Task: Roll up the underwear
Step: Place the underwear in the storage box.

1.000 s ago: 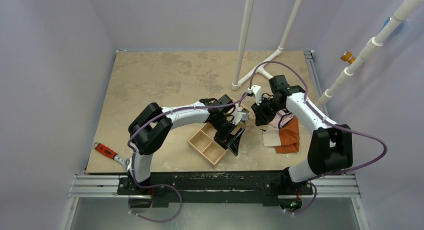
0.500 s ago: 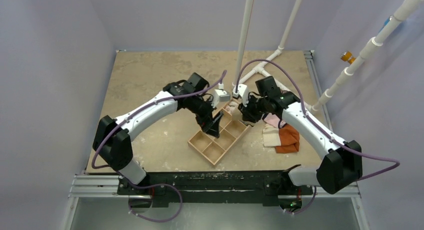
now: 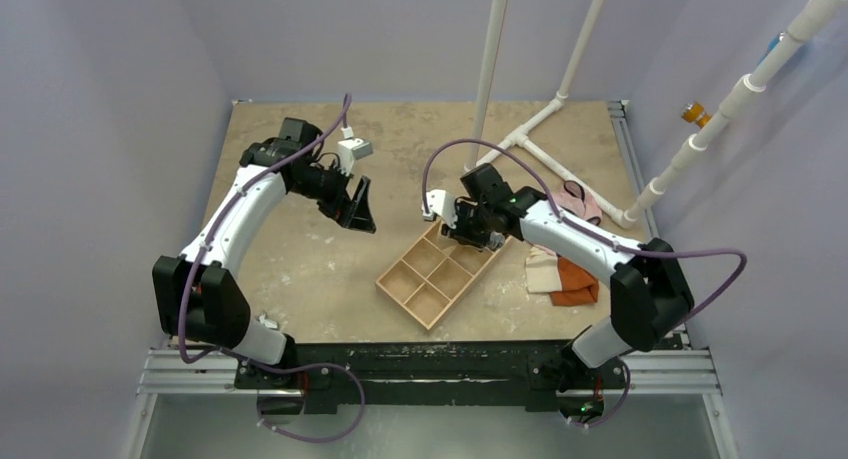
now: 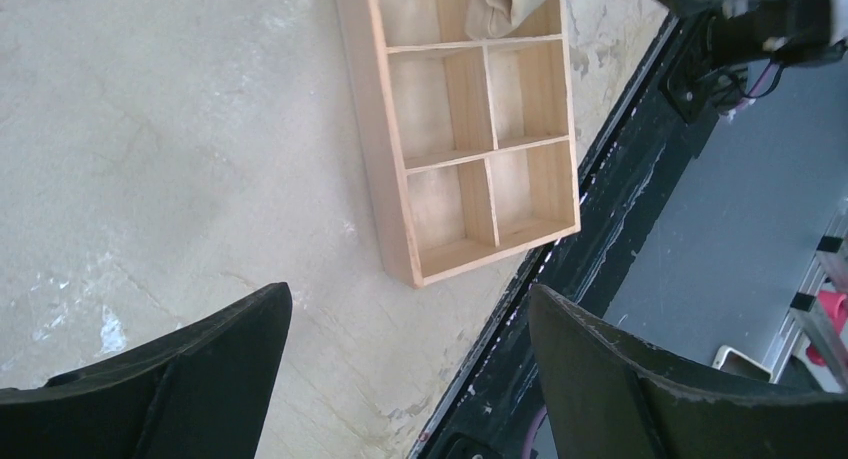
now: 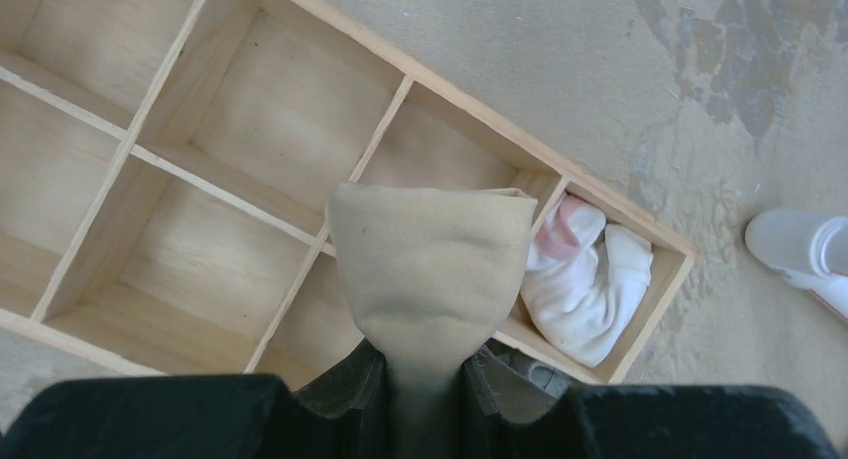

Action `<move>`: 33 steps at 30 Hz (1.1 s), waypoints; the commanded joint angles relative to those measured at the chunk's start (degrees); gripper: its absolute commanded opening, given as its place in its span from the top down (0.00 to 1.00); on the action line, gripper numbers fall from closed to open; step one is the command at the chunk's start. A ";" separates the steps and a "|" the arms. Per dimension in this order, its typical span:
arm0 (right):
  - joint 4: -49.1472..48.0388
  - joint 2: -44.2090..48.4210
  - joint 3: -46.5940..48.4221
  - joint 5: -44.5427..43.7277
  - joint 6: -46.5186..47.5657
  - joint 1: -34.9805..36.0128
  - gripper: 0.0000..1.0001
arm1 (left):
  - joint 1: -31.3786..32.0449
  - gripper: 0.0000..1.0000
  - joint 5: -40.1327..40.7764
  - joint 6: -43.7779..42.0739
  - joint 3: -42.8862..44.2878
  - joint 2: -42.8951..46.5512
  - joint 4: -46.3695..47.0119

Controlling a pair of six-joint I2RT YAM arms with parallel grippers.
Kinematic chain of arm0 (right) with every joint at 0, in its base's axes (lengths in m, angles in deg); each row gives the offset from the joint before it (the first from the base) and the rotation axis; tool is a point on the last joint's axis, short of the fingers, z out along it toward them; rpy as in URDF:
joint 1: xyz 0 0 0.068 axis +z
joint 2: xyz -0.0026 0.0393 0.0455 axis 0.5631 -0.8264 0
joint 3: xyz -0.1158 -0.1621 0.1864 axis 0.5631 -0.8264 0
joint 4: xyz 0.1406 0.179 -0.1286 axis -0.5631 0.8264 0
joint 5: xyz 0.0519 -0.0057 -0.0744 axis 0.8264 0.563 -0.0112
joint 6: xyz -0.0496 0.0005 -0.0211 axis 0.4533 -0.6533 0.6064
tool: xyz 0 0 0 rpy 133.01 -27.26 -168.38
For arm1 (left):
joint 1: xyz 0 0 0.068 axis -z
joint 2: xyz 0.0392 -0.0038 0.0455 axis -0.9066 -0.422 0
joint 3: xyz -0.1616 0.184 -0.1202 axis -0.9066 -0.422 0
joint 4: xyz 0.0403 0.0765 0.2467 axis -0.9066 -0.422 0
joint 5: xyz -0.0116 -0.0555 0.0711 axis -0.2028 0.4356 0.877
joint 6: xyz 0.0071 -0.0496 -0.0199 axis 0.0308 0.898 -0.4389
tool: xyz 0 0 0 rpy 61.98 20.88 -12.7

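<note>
**Right gripper** point(image 5: 425, 384): clamped on one end of the rolled tan underwear point(image 5: 430, 259). The roll is held above the wooden divided tray point(image 5: 470, 109), over a divider next to the end cell, which is occupied by a white-and-pink rolled cloth point(image 5: 585, 279). An empty cell is judged to be the intended destination.

**Left gripper** point(image 4: 408, 309): spread wide and empty. It is held well aside over the table point(image 4: 150, 129), presumably so that the tray is left unobstructed.

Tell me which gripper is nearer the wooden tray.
Right. The right gripper, shut on the underwear, hangs over the tray's far end. The left gripper is open, well off to the tray's left over the table.
</note>
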 commanded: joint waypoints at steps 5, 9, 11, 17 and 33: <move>-1.90 -4.91 6.92 -2.31 8.70 1.93 1.00 | -3.48 0.13 -4.53 -0.12 -0.74 0.06 -0.77; -1.31 -6.55 8.41 -3.26 10.61 2.11 1.00 | -3.85 0.13 -4.95 0.28 -0.74 -0.32 -0.43; -1.18 -7.15 8.88 -3.73 11.38 2.15 1.00 | -4.00 0.13 -5.01 0.36 -0.67 -0.42 -0.22; -1.53 -9.98 9.77 -4.21 12.63 2.89 1.00 | -4.81 0.13 -6.07 0.63 -0.75 -0.48 0.01; 5.14 -21.19 14.84 -4.52 17.93 5.55 1.00 | -6.68 0.13 -7.42 0.87 -0.61 0.93 -0.56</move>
